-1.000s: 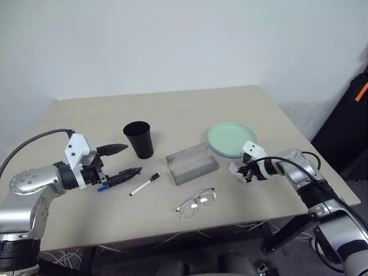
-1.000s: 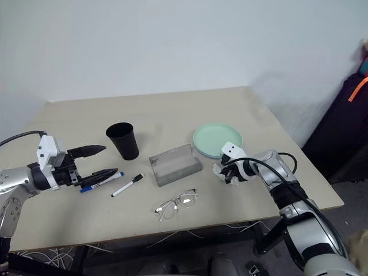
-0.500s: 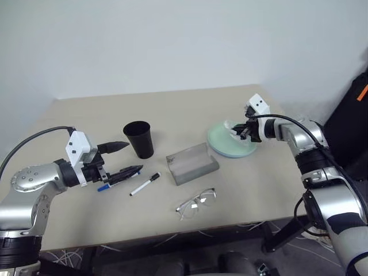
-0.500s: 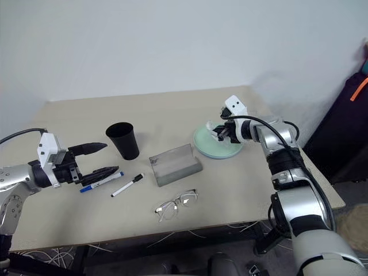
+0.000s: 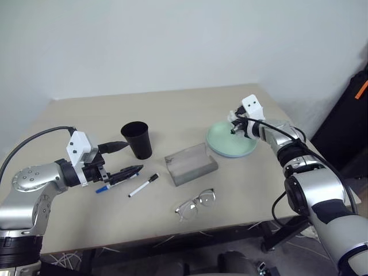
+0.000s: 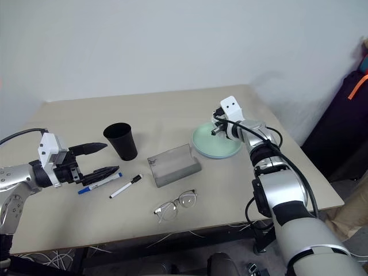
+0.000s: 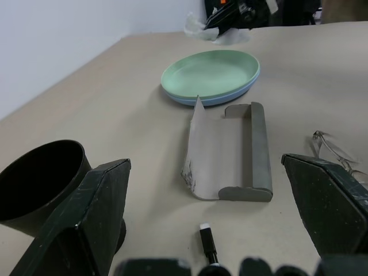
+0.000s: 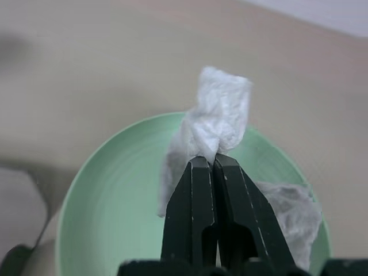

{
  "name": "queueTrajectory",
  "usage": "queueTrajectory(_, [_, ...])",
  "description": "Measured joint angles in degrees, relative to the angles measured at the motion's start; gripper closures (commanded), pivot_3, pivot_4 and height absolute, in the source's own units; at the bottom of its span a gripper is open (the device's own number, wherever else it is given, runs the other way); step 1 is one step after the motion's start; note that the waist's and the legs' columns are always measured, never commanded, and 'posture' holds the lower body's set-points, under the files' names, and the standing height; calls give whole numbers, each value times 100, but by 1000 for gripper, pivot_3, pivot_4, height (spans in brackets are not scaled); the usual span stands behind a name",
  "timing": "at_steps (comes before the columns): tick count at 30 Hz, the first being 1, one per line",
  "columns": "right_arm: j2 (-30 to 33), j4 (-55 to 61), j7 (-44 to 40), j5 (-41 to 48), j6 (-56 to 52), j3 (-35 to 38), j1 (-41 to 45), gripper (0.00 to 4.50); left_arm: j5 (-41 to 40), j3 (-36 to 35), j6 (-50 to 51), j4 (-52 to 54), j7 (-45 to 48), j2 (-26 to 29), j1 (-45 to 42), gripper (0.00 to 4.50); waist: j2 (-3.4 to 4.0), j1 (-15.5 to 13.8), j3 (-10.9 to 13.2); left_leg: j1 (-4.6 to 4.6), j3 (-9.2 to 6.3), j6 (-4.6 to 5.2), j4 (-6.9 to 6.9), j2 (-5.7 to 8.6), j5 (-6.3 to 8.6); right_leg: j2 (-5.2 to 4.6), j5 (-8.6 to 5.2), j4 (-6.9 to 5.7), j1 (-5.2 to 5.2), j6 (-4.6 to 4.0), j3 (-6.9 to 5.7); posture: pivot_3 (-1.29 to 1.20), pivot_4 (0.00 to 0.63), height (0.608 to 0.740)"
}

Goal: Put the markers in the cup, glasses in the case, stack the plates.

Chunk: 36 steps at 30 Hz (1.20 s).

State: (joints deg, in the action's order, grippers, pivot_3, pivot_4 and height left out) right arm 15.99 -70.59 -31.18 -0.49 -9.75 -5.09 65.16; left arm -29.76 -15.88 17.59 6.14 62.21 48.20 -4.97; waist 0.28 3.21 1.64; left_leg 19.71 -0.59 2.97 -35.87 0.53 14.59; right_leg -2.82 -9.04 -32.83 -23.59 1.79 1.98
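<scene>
Tabletop scene: tissue (image 8: 215,123) pinched between right jaws above green plate (image 8: 115,230)

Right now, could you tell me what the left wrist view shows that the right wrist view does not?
Left wrist view: the black cup, the open grey case, the glasses, a black-capped marker.

Right wrist view: the right gripper shut on the tissue, close up.

Both: the pale green plate and the tissue.

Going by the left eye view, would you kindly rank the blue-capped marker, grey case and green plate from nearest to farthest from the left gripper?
From the left gripper:
1. Blue-capped marker, just under its fingers.
2. Grey case, mid-table.
3. Green plate, far right side.
</scene>
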Motion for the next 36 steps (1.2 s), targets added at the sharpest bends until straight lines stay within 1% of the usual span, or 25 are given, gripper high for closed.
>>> queueTrajectory(9, [0,-214,102,-118,178,167,122,4451,0,0,-2,0,-8,0,13,0,0,27,0,-3,-1,1,0,-1,0,3,0,-4,1,0,3,0,0,732])
queueTrajectory(15, [-2,-231,101,-175,216,195,168,4451,0,0,-3,0,-8,0,13,0,0,103,0,-6,0,1,-1,0,-1,2,0,-2,5,0,6,0,0,732])
queueTrajectory(28, [-8,-245,101,-196,222,221,168,4451,0,0,-4,0,-9,0,13,0,0,104,0,-7,-1,2,0,1,-1,4,0,-4,6,0,8,0,0,732])
queueTrajectory(30, [-11,-250,118,-197,228,226,168,4065,-1,0,-4,0,-10,0,14,0,0,107,0,-7,0,2,0,1,-1,4,0,-4,6,0,10,0,0,732])
queueTrajectory(31, [-30,-274,217,-194,256,268,168,4065,-1,0,-4,1,-14,-6,14,0,0,108,0,-7,0,2,0,1,-1,4,0,-4,6,0,10,0,0,732])
queueTrajectory(33, [-70,-353,532,-182,314,406,168,3544,-1,36,-4,7,-31,-57,-2,0,1,104,0,-7,-1,2,0,1,-1,4,0,-4,6,0,10,0,0,732])
queueTrajectory(34, [-75,-398,666,-172,322,480,176,3381,0,70,-4,8,-42,-79,-5,0,0,102,0,-7,-2,2,0,1,-1,4,0,-4,7,0,10,0,0,732])
queueTrajectory(36, [-75,-451,816,-169,324,592,184,3381,1,111,-4,8,-55,-85,-4,0,0,104,0,-7,-1,2,0,2,-1,4,0,-4,7,0,11,0,0,732])
